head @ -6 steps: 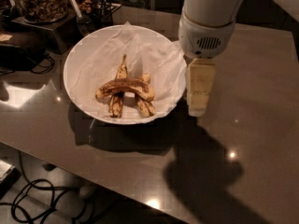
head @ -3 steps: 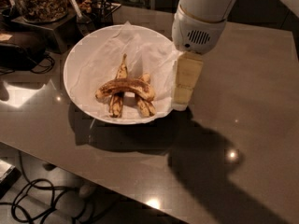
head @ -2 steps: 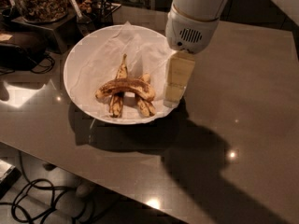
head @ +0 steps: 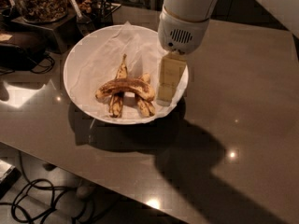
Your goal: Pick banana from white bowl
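The banana (head: 125, 87), long, arched and blotched dark brown, lies across the middle of the white bowl (head: 84, 55), on top of a slim straight banana (head: 118, 85) and a short stubby one (head: 145, 105). The bowl is wide, shallow and lined with crinkled white paper. My gripper (head: 165, 97) hangs from the white arm over the bowl's right side, pointing down, its tip just right of the banana's right end. It holds nothing that I can see.
The bowl stands on a brown glossy table (head: 233, 101) with its front edge running from lower left to lower right. Jars of nuts and a dark stand (head: 46, 8) sit at the back left. Black cables (head: 37, 199) lie on the floor below.
The gripper has moved left, from outside the bowl's right rim to over its right side, close to the bananas. The bananas and the bowl have not moved.
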Controlling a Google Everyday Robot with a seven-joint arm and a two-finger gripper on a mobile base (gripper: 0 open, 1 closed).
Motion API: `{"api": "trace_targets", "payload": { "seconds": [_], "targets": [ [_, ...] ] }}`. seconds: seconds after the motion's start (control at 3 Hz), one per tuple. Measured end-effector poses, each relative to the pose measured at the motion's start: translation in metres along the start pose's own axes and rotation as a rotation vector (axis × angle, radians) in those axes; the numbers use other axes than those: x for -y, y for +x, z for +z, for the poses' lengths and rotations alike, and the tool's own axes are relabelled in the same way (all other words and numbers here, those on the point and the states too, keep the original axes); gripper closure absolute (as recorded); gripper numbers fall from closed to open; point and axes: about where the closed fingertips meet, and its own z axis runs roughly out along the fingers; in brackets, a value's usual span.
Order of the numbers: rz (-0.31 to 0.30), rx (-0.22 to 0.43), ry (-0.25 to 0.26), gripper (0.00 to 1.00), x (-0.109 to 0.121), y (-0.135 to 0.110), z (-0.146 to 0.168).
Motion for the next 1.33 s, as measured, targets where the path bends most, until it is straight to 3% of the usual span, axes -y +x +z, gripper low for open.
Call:
{"api": "trace_targets", "payload": {
  "seconds": [0.67,1.33],
  "targets": [
    [-0.049,0.025,-0.01,0.28,0.015,-0.013,0.011],
    [-0.096,0.011,-0.051,0.3,0.022,-0.038,0.033]
  ]
}}
